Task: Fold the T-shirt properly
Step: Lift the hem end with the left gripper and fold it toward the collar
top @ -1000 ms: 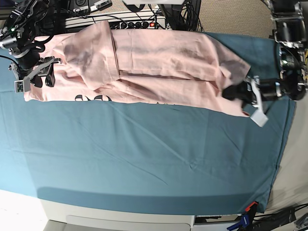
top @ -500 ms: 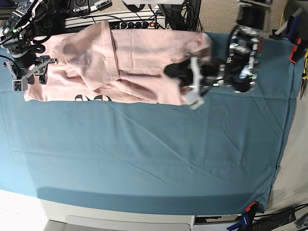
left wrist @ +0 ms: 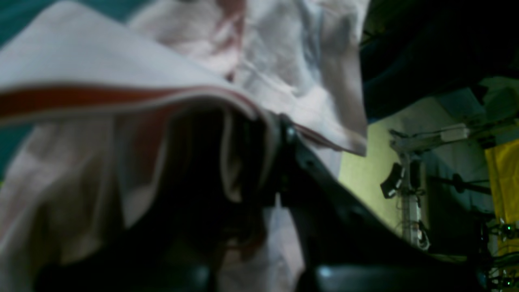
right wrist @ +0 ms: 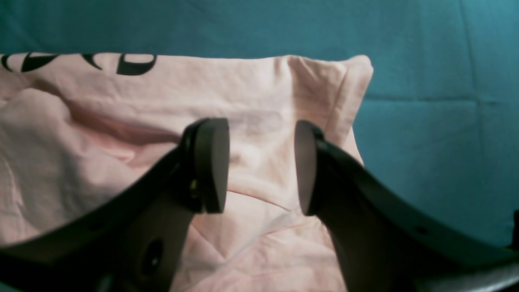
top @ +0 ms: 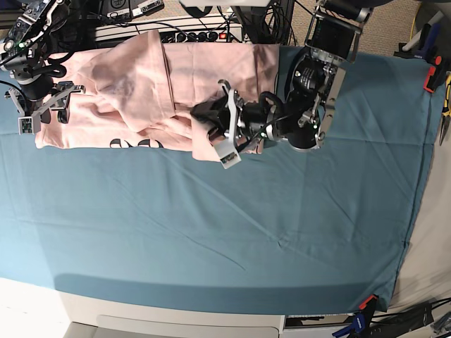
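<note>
The pale pink T-shirt (top: 127,77) lies along the far edge of the teal table cloth (top: 211,232), with black lettering (top: 134,144) showing at its near hem. My left gripper (top: 206,121) is shut on the shirt's right end and holds it lifted and folded over the middle. In the left wrist view, pink cloth (left wrist: 284,61) drapes over that gripper (left wrist: 259,158). My right gripper (top: 51,111) hovers open over the shirt's left corner. In the right wrist view its pads (right wrist: 211,166) stand apart above the pink fabric (right wrist: 259,101), gripping nothing.
A power strip and cables (top: 190,32) run behind the table's far edge. Clamps (top: 431,74) sit at the right edge, and another clamp (top: 363,308) is at the near right corner. The teal cloth hangs over the white table front (top: 176,317).
My left arm has swept left from the table's right side, carrying the shirt's right end over the middle. The right gripper has stayed open over the left corner.
</note>
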Controlling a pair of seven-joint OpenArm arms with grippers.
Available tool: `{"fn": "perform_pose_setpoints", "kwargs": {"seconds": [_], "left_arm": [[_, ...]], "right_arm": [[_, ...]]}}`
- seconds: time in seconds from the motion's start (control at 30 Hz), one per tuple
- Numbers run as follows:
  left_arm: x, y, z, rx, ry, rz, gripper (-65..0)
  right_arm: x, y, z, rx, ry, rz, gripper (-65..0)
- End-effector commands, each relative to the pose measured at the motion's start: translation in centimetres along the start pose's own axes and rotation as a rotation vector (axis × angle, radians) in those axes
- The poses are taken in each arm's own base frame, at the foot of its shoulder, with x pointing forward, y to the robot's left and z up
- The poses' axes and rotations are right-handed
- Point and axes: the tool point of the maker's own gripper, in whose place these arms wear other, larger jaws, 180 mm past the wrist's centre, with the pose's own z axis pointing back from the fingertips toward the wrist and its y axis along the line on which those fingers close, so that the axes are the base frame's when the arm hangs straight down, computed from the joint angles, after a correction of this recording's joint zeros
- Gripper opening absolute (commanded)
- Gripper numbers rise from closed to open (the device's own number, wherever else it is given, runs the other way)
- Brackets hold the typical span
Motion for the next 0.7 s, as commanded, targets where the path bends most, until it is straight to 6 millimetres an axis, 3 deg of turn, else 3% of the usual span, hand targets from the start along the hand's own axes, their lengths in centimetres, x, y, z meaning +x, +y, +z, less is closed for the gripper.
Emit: {"fn": "perform_pose_setpoints", "kwargs": {"seconds": [0.0,0.43,0.67], "left_arm": [[1.9,-0.4,0.1,-0.018,-0.056,-0.027,-65.0],[1.7,-0.6,-0.1,-0.024,-0.064,-0.017,-65.0],[2.7,-1.3,-0.7,-0.044,-0.092,-0.018,-65.0]], "right_arm": [[1.3,-0.3,0.4,-0.009,-0.046,0.016,-38.5],[1.4,-0.3,0.4,-0.008,-0.050,0.016,-38.5],[1.4,-0.3,0.4,-0.008,-0.050,0.016,-38.5]]}}
